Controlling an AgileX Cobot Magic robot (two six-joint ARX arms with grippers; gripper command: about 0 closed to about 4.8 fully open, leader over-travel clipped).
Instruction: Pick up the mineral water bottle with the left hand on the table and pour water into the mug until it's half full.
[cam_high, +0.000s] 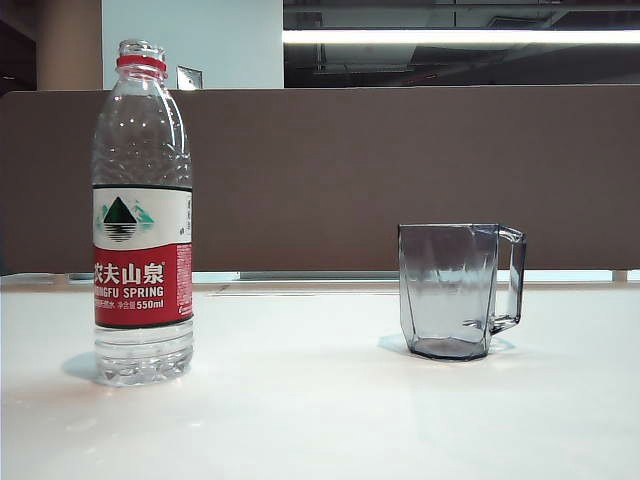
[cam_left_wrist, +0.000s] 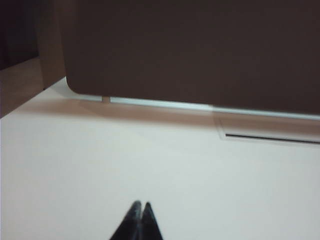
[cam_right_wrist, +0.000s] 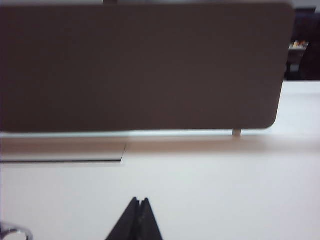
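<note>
The mineral water bottle (cam_high: 142, 250) stands upright on the left of the white table (cam_high: 320, 420). It is clear and ribbed, with a red neck ring, a red-and-white label and no cap. The smoky-grey faceted mug (cam_high: 450, 290) stands to its right, handle turned away from the bottle. Neither arm appears in the exterior view. In the left wrist view my left gripper (cam_left_wrist: 141, 204) hovers over bare tabletop, its tips pressed together and holding nothing. My right gripper (cam_right_wrist: 139, 200) is likewise shut and empty over the table. A clear curved edge (cam_right_wrist: 12, 232) shows beside it; I cannot tell what it is.
A brown partition panel (cam_high: 400, 170) runs along the far edge of the table, standing on short posts (cam_right_wrist: 236, 132). A thin dark slot (cam_left_wrist: 272, 137) is cut into the tabletop near the panel.
</note>
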